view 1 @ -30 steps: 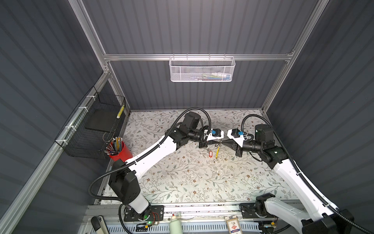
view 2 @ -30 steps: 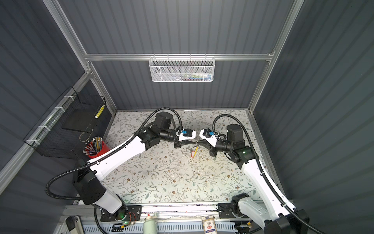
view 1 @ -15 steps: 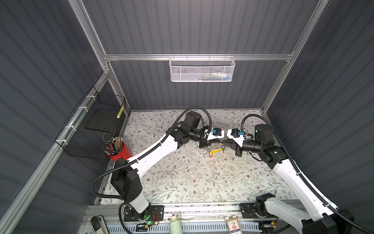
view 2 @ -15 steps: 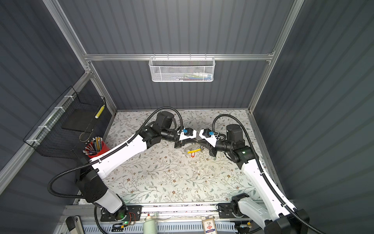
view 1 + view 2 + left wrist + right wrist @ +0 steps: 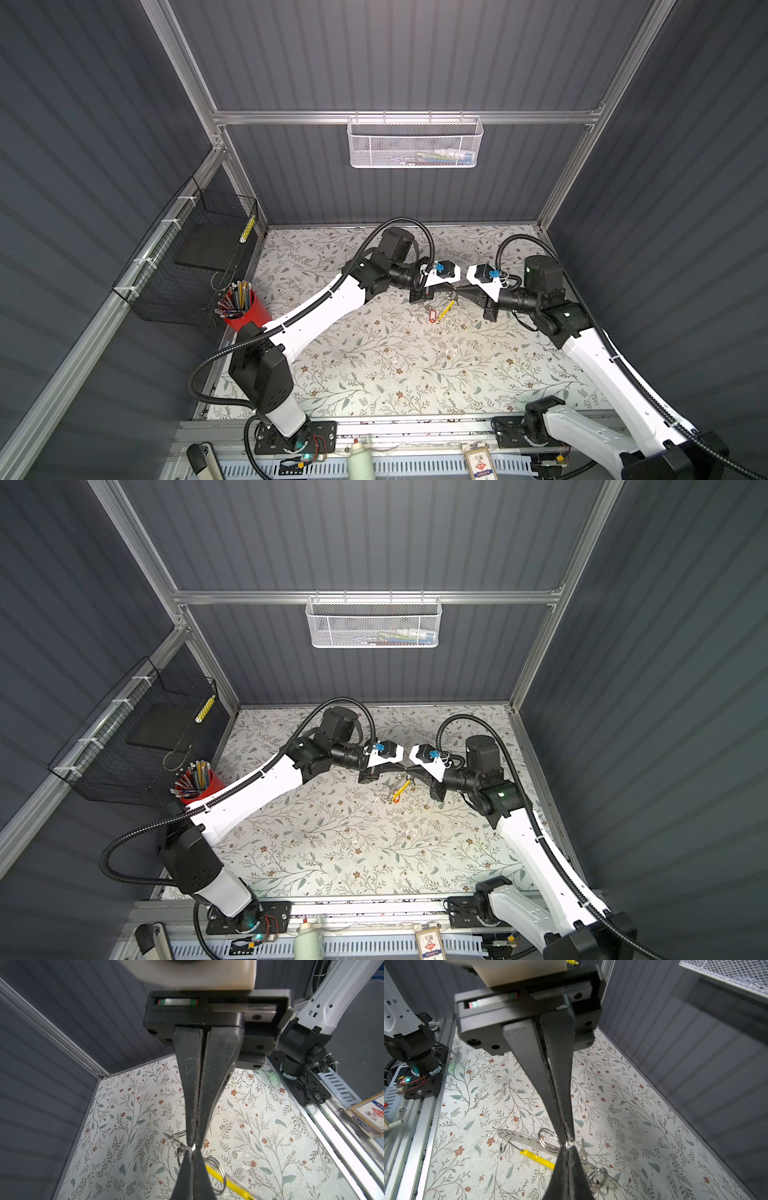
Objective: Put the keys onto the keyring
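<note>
Both clamp the keyring (image 5: 536, 1159) — left gripper (image 5: 192, 1143), right gripper (image 5: 568, 1141) (tips almost touching); thin wire, one tug could slip it.

Robot-manipulation test cell in a laboratory. Grey ribbed wall panels (image 5: 415, 54) set in an aluminium frame (image 5: 399, 117) enclose a floral-papered tabletop (image 5: 395, 365). Two robot arms (image 5: 316, 307) stand bolted to a slotted metal rail (image 5: 415, 430) along the front edge. A white mesh basket (image 5: 415, 143), a black wire basket (image 5: 183, 266) and a red pencil cup (image 5: 247, 309) are the only furnishings.
</note>
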`<state>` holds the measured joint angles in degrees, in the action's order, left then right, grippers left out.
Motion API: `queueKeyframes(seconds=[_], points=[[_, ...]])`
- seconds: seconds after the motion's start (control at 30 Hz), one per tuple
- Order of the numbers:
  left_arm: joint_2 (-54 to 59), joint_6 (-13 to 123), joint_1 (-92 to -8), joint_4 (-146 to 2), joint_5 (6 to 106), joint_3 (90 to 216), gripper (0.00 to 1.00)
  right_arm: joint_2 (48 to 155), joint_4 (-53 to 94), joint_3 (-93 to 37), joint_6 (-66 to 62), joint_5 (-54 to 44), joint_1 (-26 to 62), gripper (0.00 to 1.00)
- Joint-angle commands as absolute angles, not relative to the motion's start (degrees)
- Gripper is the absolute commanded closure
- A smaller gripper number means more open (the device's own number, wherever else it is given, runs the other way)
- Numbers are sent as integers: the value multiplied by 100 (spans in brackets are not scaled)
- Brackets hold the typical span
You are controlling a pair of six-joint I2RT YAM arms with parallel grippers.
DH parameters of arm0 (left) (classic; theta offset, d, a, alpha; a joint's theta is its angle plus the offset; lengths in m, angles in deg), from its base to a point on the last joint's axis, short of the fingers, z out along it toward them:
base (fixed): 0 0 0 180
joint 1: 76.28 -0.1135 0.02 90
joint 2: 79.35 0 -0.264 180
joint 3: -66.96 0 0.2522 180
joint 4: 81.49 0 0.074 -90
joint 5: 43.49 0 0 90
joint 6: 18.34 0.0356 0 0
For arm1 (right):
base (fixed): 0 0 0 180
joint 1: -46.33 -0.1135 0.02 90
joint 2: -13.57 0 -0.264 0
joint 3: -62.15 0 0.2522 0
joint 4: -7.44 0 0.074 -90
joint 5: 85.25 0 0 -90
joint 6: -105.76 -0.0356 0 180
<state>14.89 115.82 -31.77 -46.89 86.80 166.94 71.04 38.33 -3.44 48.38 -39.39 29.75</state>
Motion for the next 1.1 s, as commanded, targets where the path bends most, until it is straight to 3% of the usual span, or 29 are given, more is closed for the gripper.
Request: queueKeyframes(seconds=[0.0,0.1,0.17,0.33,0.4,0.6,0.8,0.9,1.07], points=[[1569,11483,-3113,-4598,8957,16793,100,7000,3427,-286,4834,-4077,2911,100],[1566,11474,-3111,-4594,8885,16767,99,6989,3399,-255,4810,-4053,2910,100],[1549,11475,-3113,-4603,8790,16734,83,6990,3418,-267,4817,-4043,2911,100],[1548,11478,-3111,-4567,8738,16730,82,6973,3413,-275,4819,-4059,2912,100],[1558,11477,-3111,-4561,8730,16752,83,6973,3409,-281,4811,-4082,2911,100],[1567,11508,-3111,-4530,8735,16809,100,6982,3504,-293,4876,-4089,2910,100],[1558,11472,-3112,-4564,8820,16800,100,6973,3470,-266,4851,-4130,2910,100],[1536,11322,-3128,-4720,8958,16733,100,6889,3322,-175,4732,-3905,2920,81],[1319,10419,-3319,-6059,9496,16130,100,6551,2542,353,4298,-3775,3107,72]])
